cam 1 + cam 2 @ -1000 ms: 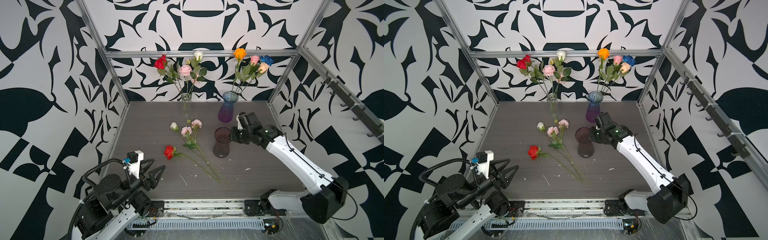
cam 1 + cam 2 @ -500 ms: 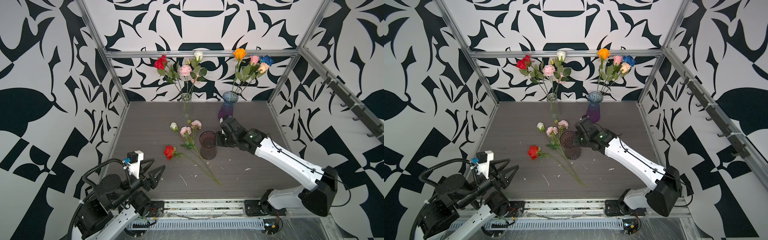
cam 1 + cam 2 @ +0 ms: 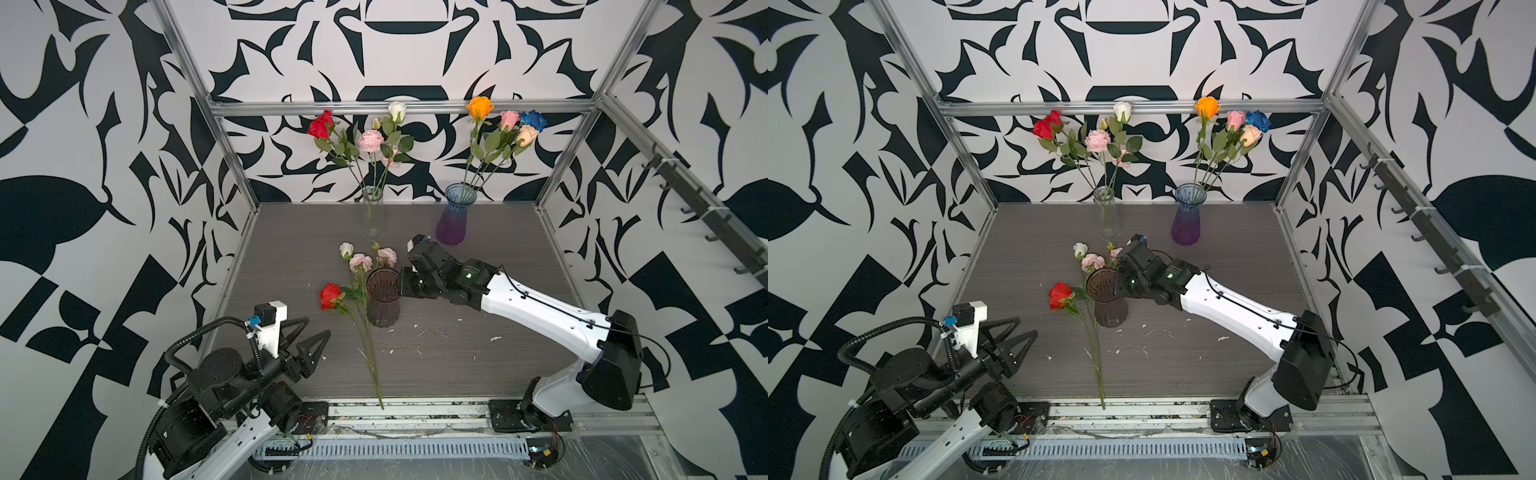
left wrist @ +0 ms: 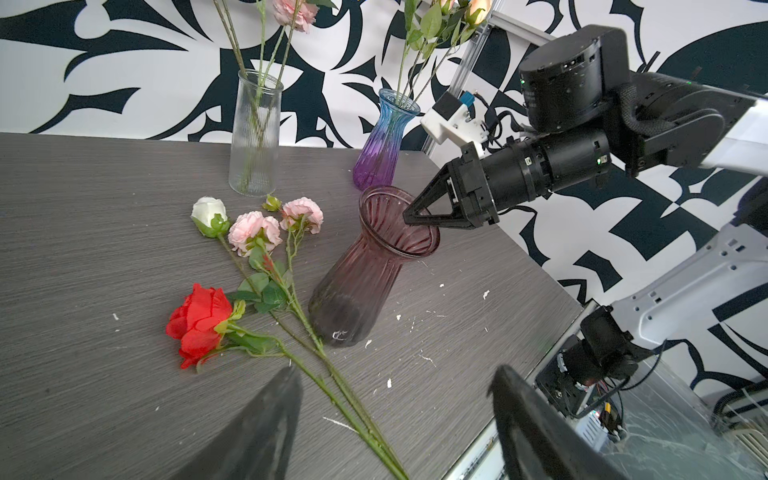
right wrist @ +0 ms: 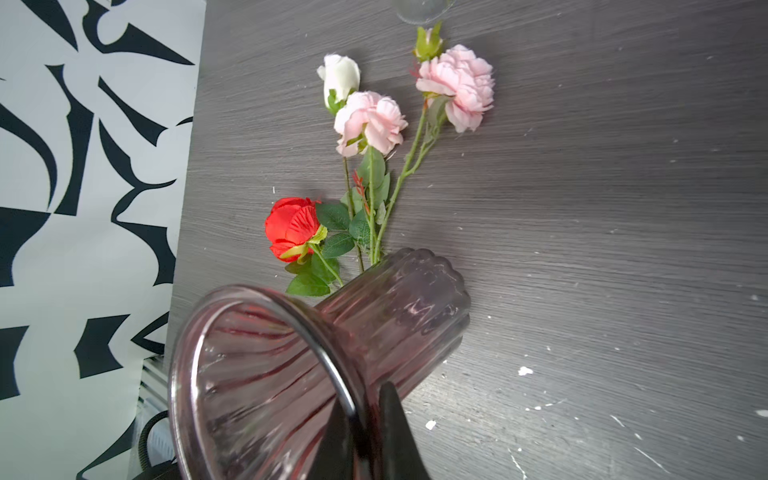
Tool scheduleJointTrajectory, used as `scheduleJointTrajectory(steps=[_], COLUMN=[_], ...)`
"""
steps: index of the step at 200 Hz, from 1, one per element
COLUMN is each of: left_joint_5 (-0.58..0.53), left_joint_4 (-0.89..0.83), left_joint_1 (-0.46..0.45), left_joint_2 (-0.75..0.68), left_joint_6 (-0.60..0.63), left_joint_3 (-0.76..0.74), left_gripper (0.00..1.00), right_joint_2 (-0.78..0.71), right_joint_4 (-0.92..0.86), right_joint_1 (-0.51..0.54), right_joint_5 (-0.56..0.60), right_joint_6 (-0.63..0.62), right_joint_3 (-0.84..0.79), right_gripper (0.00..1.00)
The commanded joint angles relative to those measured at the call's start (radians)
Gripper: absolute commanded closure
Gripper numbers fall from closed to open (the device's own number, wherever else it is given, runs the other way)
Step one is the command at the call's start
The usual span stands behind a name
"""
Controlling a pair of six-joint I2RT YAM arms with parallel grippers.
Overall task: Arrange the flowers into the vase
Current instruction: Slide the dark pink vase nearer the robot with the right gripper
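The flowers [image 4: 253,232]: we are finding three loose stems lying flat on the table [image 3: 478,257], near its middle. They are a red rose [image 3: 330,296], a white bud [image 4: 209,210] and a pink spray [image 5: 455,85]. The heads are pointing at the back wall and the cut ends are reaching the front edge. None is in the vase [image 3: 383,299] yet.

The vase is plum glass and empty, just right of the stems. It is leaning a little in the left wrist view, and we are not able to tell whether its base is touching the stems. The right gripper [image 4: 417,216] is pinching the rim, one finger inside the mouth and one outside, narrow on the glass wall. We are reading this as positioning: the vase is going next to the stems so each lift is short.

The left gripper [image 3: 316,328] is hanging at the front left, fingers spread wide and holding nothing, aimed at the stems. We are taking it as waiting for the vase to settle.

Behind, a clear vase [image 3: 371,216] and a blue vase [image 3: 453,216] are holding full bouquets, so we are judging this the last arrangement.
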Motion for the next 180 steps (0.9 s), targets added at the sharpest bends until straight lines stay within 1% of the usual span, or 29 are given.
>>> scheduleJointTrajectory(steps=[1,14,44,76,104,143,149,160,172,180], left_joint_5=[-0.005,-0.005,-0.002,0.001,-0.003,-0.002,-0.002,-0.002,-0.003,-0.002], left_joint_4=[-0.008,-0.006,-0.002,-0.004,-0.003,-0.003,-0.005,-0.005,-0.007,-0.008], left_joint_1=[0.004,0.003,0.004,0.004,0.004,0.003,0.004,0.003,0.004,0.004], left_joint_2=[-0.008,-0.011,-0.007,-0.002,-0.007,0.001,0.004,0.005,0.007,0.008], left_joint_6=[-0.007,-0.006,-0.006,-0.005,-0.005,-0.007,-0.006,-0.007,-0.009,-0.010], left_joint_3=[0.003,0.001,0.000,0.002,0.000,0.000,0.001,0.000,0.001,0.001], left_gripper=[0.24,0.23,0.23,0.25,0.25,0.27,0.27,0.27,0.27,0.29], right_joint_2=[-0.034,-0.057,-0.103,-0.142,-0.172,-0.204,-0.207,-0.213,-0.220,-0.221], right_joint_4=[-0.039,-0.080,-0.132,-0.139,-0.136,-0.138,-0.138,-0.137,-0.132,-0.133], right_joint_1=[0.005,0.001,-0.010,-0.029,-0.061,-0.095,-0.102,-0.114,-0.121,-0.124], right_joint_5=[0.044,0.086,0.126,0.109,0.065,0.075,0.074,0.067,0.062,0.064], right_joint_6=[-0.015,-0.043,-0.063,-0.037,0.007,0.018,0.018,0.016,0.011,0.004], right_joint_3=[0.042,0.053,0.045,0.002,-0.036,-0.073,-0.077,-0.083,-0.085,-0.082], right_gripper=[1.00,1.00,1.00,1.00,1.00,0.99,0.97,0.89,0.70,0.61])
